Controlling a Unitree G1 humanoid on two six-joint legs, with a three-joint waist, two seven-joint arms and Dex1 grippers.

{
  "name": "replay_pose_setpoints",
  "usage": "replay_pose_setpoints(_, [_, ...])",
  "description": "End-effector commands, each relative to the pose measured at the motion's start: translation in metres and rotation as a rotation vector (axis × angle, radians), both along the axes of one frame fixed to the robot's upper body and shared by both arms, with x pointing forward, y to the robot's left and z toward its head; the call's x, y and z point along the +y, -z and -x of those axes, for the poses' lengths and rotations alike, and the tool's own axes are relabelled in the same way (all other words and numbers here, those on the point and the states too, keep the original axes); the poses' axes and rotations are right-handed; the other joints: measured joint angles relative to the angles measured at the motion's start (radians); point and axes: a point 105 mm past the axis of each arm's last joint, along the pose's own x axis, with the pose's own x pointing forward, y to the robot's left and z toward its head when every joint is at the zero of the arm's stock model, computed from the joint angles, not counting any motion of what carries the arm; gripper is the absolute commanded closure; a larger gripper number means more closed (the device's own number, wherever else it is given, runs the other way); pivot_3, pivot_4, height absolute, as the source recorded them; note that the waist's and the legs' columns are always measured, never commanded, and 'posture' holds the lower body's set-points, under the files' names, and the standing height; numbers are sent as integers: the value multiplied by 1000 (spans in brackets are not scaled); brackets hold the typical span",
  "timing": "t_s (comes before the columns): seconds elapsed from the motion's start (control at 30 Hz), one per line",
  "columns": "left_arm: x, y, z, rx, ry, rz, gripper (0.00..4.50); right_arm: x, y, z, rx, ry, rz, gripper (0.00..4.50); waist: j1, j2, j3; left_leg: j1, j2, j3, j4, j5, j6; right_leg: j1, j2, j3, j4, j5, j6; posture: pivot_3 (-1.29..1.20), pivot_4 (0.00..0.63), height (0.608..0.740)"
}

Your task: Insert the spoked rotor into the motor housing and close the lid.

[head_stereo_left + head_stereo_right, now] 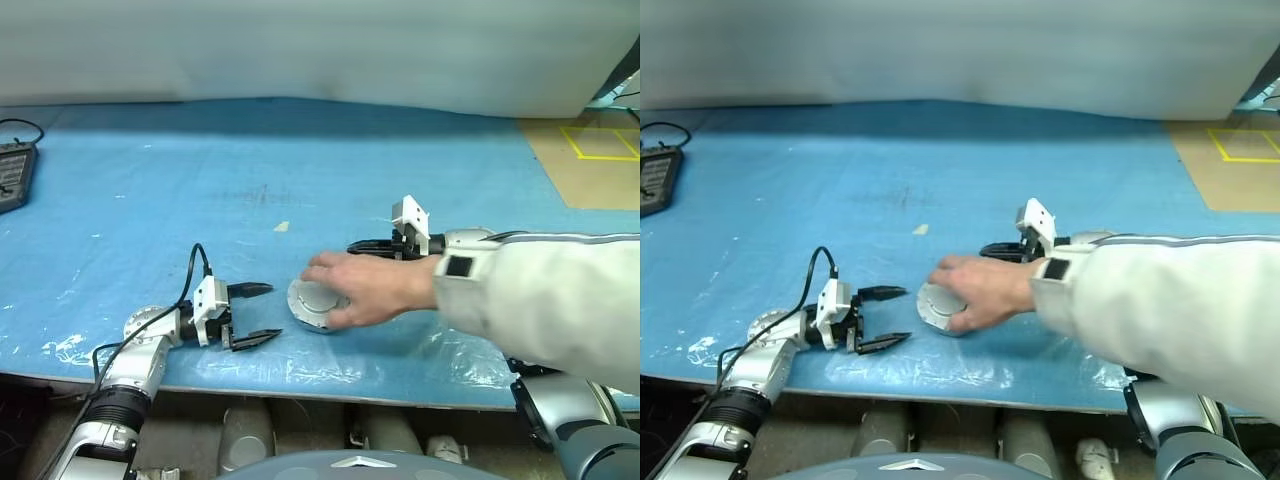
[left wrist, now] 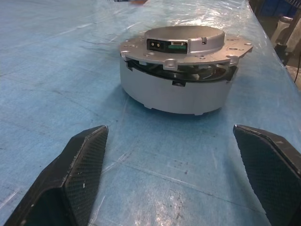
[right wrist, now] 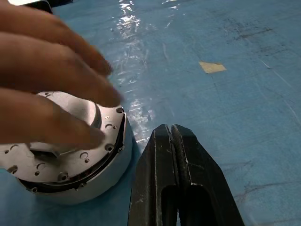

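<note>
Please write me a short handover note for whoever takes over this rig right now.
Left gripper: open, resting level on the blue table, pointing at the motor housing, not touching it.
Right gripper: shut, empty, just beside the housing.
A person's hand rests on the lid.
The lid sits on top of the housing; a thin gap shows under its rim on one side, so full seating is unsure. The spoked rotor cannot be made out.
Left: wait for the hand to leave, then check that the lid is pressed down.
</note>
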Motion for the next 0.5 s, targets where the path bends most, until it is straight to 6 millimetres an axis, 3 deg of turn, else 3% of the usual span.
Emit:
replay_pose_setpoints(0.03, [3, -1, -2, -9, -9, 1, 0, 1, -14, 1, -51, -17, -28, 4471, 0, 0, 0, 0, 0, 0, 0, 0, 0, 0, 0, 0, 0, 0, 0, 0, 150, 740])
replay_pose_setpoints(0.5, [3, 3, 0, -7, -17, 5, 0, 6, -10, 1, -51, -32, -19, 4471, 0, 0, 0, 0, 0, 0, 0, 0, 0, 0, 0, 0, 0, 0, 0, 0, 150, 740])
